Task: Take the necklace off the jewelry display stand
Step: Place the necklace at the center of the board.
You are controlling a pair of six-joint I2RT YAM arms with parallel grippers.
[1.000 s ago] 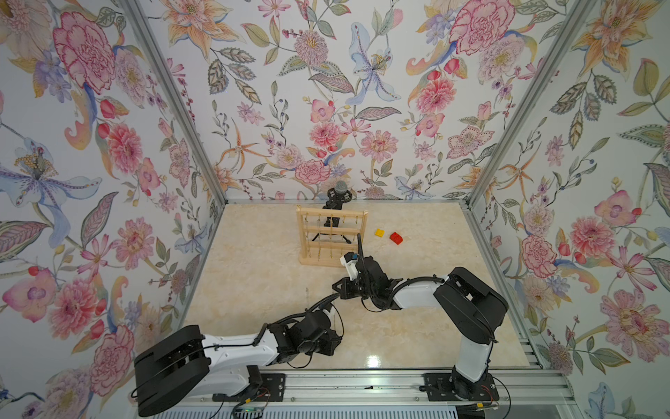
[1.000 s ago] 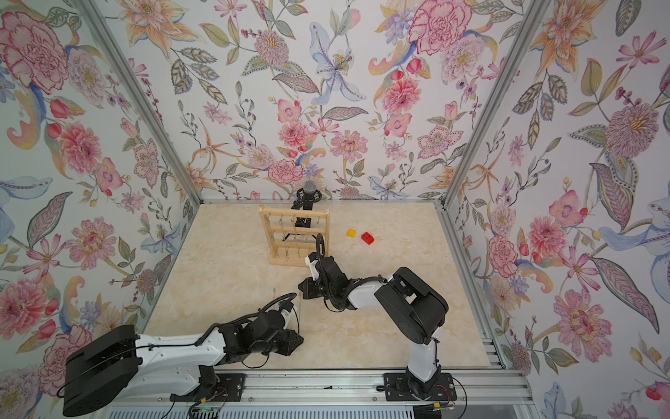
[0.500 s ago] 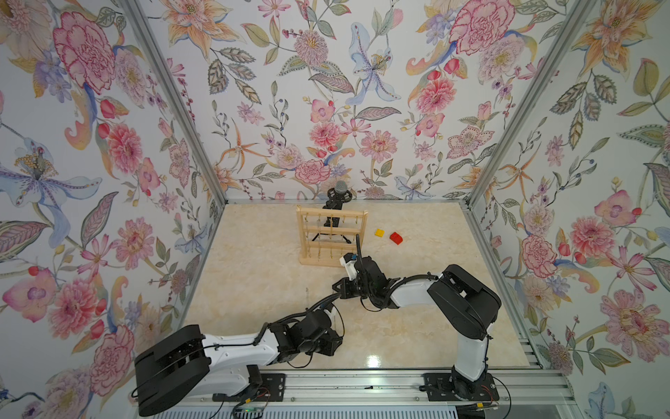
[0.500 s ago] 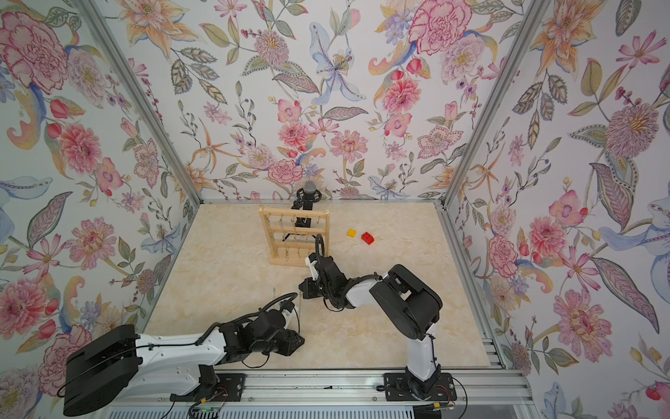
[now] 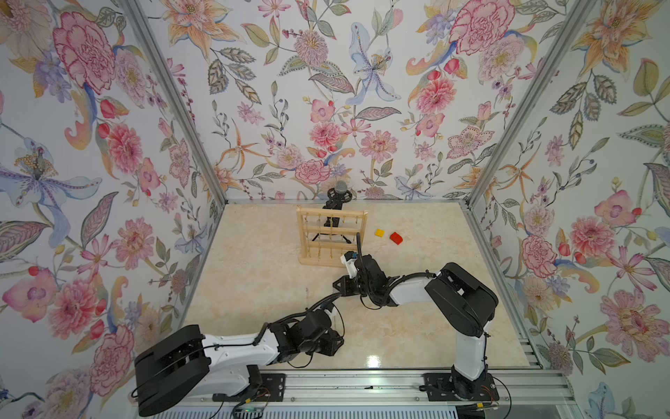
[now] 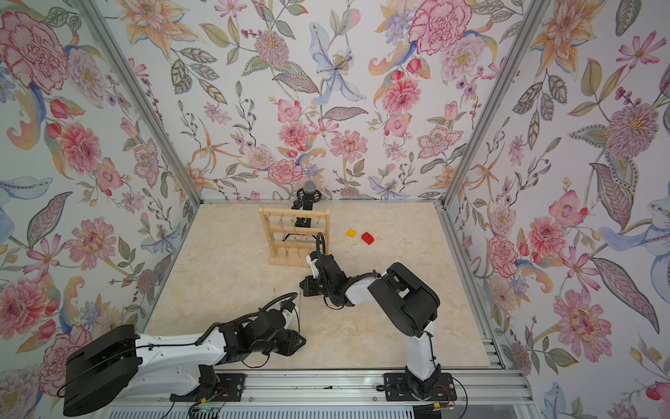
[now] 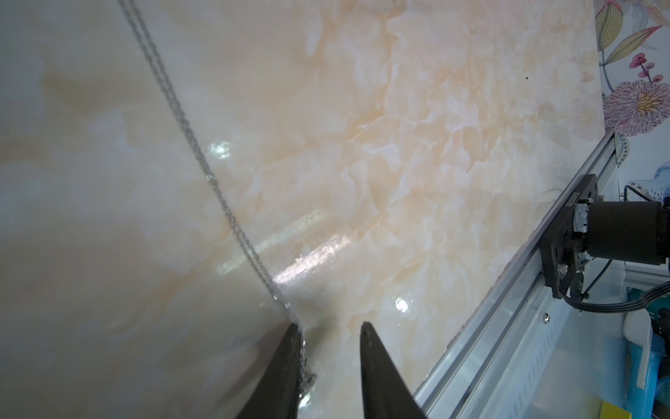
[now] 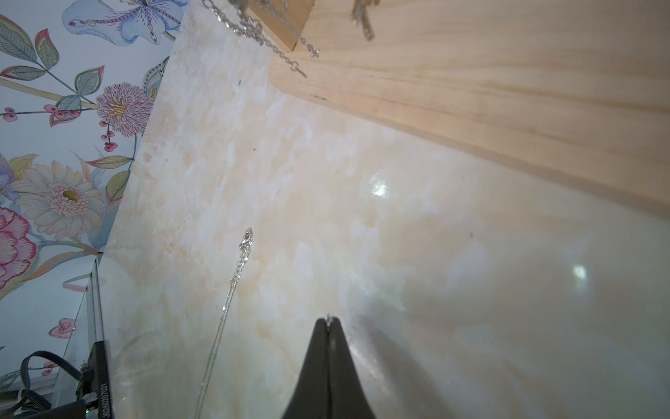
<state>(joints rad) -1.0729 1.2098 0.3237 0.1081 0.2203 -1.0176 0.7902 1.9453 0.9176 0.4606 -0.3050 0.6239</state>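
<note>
Left hand has opened wider beside the necklace.

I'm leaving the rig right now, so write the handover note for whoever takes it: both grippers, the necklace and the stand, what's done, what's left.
Left gripper: open, low over the table, with one end of the necklace lying against one finger.
Right gripper: shut, near the base of the jewelry display stand. There is a small silvery glint at its tips; it is the other end of the necklace.
Necklace: off the stand, stretched out between the arms.
Done: the removal.
Left: lift the left gripper clear without dragging the chain; lay down the end in the right gripper and let go.
</note>
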